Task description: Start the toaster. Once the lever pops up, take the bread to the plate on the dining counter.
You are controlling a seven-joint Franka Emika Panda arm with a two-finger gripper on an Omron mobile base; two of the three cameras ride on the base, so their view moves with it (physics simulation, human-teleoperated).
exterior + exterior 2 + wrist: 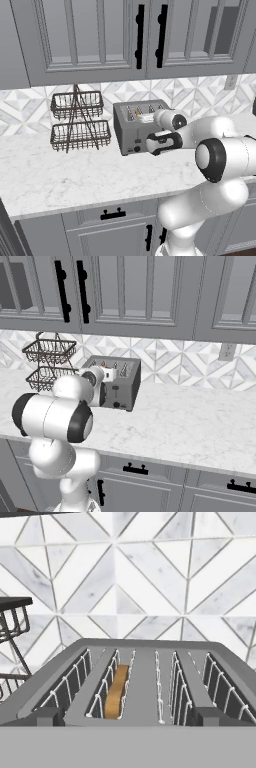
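Toaster (134, 127) seen mid-frame on worktop, w/ bread (116, 692) sunk in 2nd slot from left, lower middle of hand view. Gripper (148, 118) parked at toaster front, jaws spread, nothing held. Lever prob best pushed straight down, fully, till latched.

Brushed grey metal toaster (134, 131) with thin white wire slot guards, golden-tan crusty bread (116, 693) in one slot, dark wire two-tier basket rack (78, 121), smooth white grey-veined marble worktop (60, 175), glossy marble-look geometric tile backsplash (180, 362), matt grey panelled cabinets (90, 35) with black handles
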